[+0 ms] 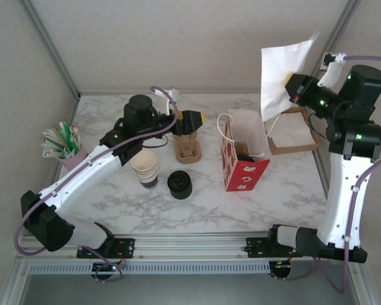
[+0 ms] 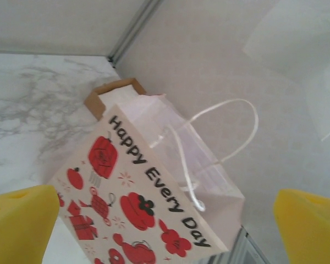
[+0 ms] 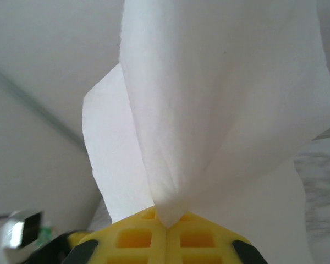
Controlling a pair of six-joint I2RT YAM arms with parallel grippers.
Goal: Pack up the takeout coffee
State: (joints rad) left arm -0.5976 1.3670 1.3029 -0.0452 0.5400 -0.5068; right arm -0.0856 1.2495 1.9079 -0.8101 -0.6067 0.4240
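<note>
A red-and-white paper gift bag (image 1: 241, 168) stands open mid-table. Down in its mouth sits a dark round shape, the takeout coffee (image 1: 244, 156) with its black lid. My left gripper (image 1: 190, 118) hovers open over a brown cup carrier (image 1: 187, 151), left of the bag and holding nothing. The left wrist view looks at the bag (image 2: 148, 203) between the wide-apart yellow fingers (image 2: 19, 220), with the gripper (image 2: 165, 234) empty. High at the back right, my right gripper (image 1: 293, 89) is shut on a white napkin (image 1: 280, 67). In the right wrist view the napkin (image 3: 220, 99) fans out from the closed gripper (image 3: 166, 226).
Cream-rimmed lidless cups (image 1: 145, 168) are stacked beside a stack of black lids (image 1: 179, 184), in front of the carrier. A pink cup of stirrers (image 1: 65, 145) stands at the left edge. A cardboard tray (image 1: 292, 135) lies behind the bag on the right.
</note>
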